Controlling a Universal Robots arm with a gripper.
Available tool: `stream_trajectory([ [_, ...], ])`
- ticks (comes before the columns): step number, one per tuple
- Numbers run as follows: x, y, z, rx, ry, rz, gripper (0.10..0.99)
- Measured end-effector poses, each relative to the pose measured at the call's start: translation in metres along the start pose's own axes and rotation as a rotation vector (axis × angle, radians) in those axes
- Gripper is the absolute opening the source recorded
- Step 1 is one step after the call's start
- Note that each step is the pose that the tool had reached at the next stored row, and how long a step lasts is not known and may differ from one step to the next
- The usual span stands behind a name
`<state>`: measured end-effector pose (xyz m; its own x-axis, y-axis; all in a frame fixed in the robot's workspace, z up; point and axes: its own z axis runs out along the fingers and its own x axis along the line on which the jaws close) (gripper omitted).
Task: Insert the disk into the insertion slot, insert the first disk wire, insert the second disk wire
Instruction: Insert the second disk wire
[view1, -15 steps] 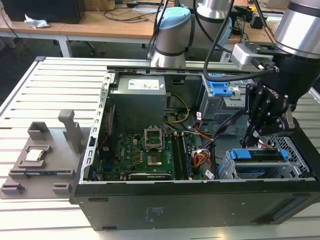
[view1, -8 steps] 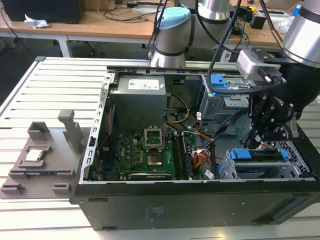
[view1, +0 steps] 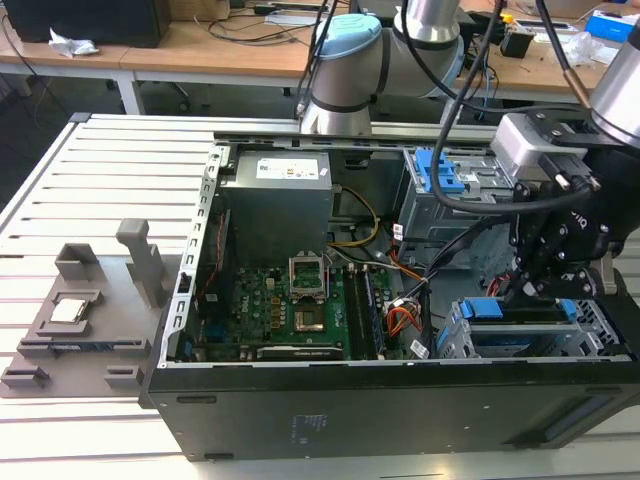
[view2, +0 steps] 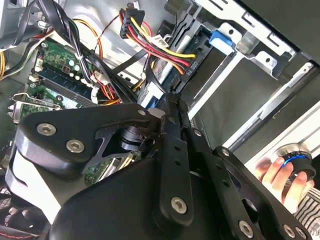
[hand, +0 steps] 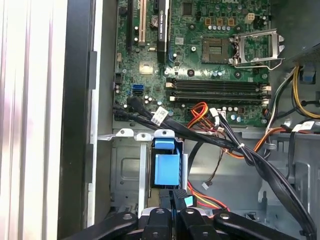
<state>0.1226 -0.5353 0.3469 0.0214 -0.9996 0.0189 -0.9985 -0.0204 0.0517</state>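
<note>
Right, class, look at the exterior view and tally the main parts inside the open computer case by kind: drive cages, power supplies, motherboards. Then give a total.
Drive cages: 2, the taller cage and the insertion slot
Power supply: 1
Motherboard: 1
Total: 4

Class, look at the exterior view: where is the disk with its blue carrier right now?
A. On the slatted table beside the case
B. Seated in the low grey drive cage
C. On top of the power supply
B: the disk sits inside the insertion slot, below the gripper.
</note>
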Motion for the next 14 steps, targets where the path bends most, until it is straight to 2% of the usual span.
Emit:
stream_trajectory([
  [10,-0.0023,-0.0095,0.0014,-0.001,-0.0056,0.0,0.141],
  [14,-0.0024,-0.0101,0.0036,-0.001,-0.0113,-0.001,0.141],
])
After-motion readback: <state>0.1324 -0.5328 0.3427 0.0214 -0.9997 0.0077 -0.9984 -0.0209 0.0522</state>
